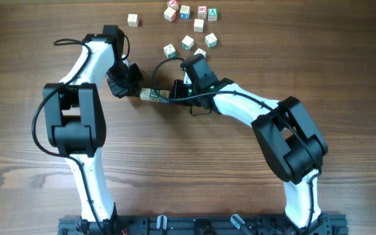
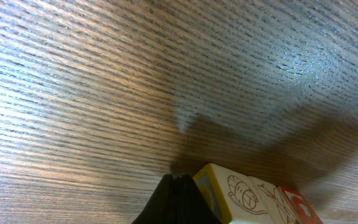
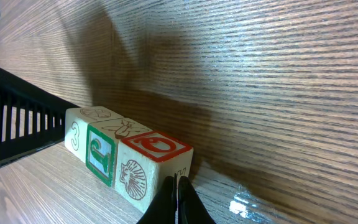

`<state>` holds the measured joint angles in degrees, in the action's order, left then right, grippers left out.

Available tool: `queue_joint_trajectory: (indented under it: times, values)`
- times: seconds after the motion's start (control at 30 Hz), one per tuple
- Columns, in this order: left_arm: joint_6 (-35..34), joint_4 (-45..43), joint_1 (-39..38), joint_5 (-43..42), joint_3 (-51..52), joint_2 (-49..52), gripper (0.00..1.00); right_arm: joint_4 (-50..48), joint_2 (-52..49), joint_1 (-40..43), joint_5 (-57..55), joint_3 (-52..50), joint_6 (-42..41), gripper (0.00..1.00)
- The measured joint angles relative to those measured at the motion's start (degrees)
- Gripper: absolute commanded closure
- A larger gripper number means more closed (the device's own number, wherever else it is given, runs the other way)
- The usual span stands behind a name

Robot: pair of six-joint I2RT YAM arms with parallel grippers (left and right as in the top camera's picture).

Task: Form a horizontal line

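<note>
The horizontal line (image 1: 154,96) is a row of three pale letter cubes touching side to side on the table, between my two grippers. In the right wrist view the row (image 3: 126,155) shows a cube marked 3, a green-marked middle cube and a red-topped cube. My right gripper (image 3: 178,186) is shut and empty, its tips against the red-topped end. My left gripper (image 2: 178,182) is shut and empty, its tips at the other end, by the yellow-edged cube (image 2: 229,196). In the overhead view the left gripper (image 1: 133,85) and right gripper (image 1: 175,91) flank the row.
Several loose letter cubes lie scattered at the back of the wooden table (image 1: 194,26), with one apart at the back left (image 1: 133,20). Four cubes (image 1: 170,50) lie close behind the right gripper. Both arms' bases stand at the front edge.
</note>
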<state>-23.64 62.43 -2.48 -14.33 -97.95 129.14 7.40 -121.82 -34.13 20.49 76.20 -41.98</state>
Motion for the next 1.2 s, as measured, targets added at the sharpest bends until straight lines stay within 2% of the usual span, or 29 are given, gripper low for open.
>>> queue_joint_trajectory:
  times: [0.83, 1.2]
  values:
    - [0.0, 1.75, 0.0, -0.17, 0.0, 0.0, 0.96, -0.57, 0.0, 0.0, 0.0, 0.0, 0.0, 0.96]
    - [0.0, 2.43, 0.0, -0.57, 0.0, 0.0, 0.96, 2.86, 0.0, 0.0, -1.09, 0.0, 0.0, 0.95]
